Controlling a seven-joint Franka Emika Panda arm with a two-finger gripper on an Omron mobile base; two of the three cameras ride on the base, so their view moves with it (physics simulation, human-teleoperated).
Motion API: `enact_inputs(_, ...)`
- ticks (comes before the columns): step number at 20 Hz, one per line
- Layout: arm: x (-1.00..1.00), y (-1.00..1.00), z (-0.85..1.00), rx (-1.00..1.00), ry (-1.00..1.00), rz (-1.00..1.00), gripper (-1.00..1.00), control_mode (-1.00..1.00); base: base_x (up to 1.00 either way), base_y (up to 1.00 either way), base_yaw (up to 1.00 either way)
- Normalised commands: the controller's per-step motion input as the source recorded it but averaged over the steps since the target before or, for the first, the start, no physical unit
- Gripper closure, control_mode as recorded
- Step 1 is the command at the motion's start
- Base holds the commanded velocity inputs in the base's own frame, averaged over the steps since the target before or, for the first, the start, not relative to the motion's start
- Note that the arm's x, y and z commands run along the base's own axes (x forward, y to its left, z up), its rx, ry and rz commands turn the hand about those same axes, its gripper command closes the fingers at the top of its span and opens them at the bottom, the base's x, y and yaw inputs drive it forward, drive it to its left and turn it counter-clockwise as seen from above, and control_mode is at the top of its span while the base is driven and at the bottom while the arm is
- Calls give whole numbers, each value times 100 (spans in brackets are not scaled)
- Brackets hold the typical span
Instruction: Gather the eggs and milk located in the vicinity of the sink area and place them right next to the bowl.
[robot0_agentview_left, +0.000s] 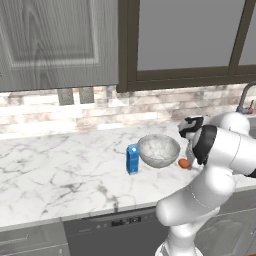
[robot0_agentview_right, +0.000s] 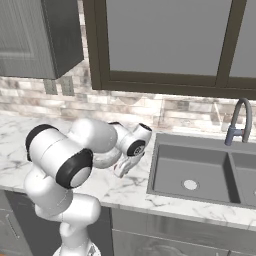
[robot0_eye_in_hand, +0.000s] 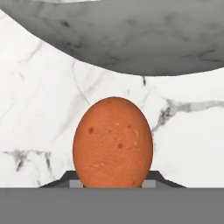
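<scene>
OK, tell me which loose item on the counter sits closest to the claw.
The egg: the small orange-brown ball between the claw tips, right of the bowl. The blue milk carton stands on the bowl's far side.

Two rear flanks — one close-up

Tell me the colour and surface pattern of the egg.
The small orange-brown egg has darker reddish speckles, clearest in the hand view.
</scene>
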Motion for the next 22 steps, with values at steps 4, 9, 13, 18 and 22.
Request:
enact_inputs(4,16,0,0,0,0,0,100,-100,0,0,0)
enact_inputs(9,4,0,0,0,0,0,100,-100,0,0,0)
enact_inputs(13,0,0,-2,0,0,0,100,-100,0,0,0)
enact_inputs(18,8,0,-7,0,0,0,100,-100,0,0,0)
enact_inputs(22,15,0,-6,0,0,0,100,-100,0,0,0)
